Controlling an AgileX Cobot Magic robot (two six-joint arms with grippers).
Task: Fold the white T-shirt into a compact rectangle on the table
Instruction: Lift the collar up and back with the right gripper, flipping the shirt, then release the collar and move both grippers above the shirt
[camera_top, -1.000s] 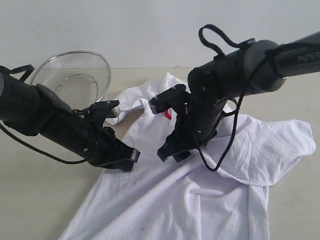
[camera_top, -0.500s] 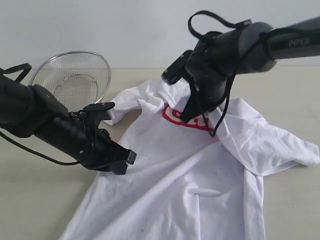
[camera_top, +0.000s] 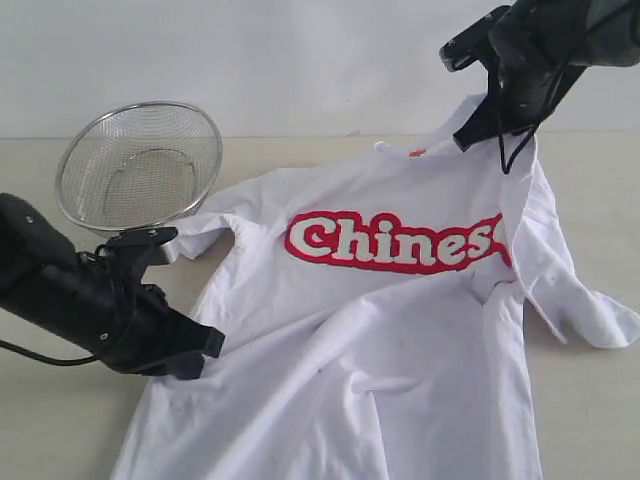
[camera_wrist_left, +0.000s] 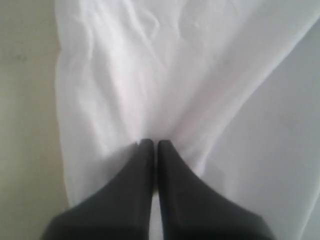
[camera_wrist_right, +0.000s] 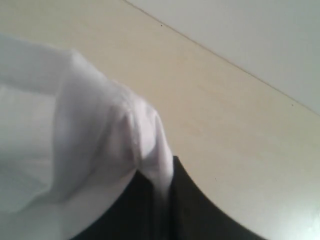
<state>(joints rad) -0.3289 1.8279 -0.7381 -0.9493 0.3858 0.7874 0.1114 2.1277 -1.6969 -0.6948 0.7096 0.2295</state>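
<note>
Risen far from the basket (camera_top: 205, 135), right gripper (camera_top: 468, 138), like left gripper (camera_top: 203, 348), now clamps the white T-shirt (camera_top: 380, 340) (limp, light; hold seams).

A plain pale wall (camera_top: 250, 50) rises behind, evenly lit.

Bunched white T-shirt (camera_wrist_right: 75, 125) in right pincer (camera_wrist_right: 162, 174)

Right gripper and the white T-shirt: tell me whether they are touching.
Touching. The right wrist view shows a fold of the white T-shirt pinched between the shut jaws of the right gripper.
</note>
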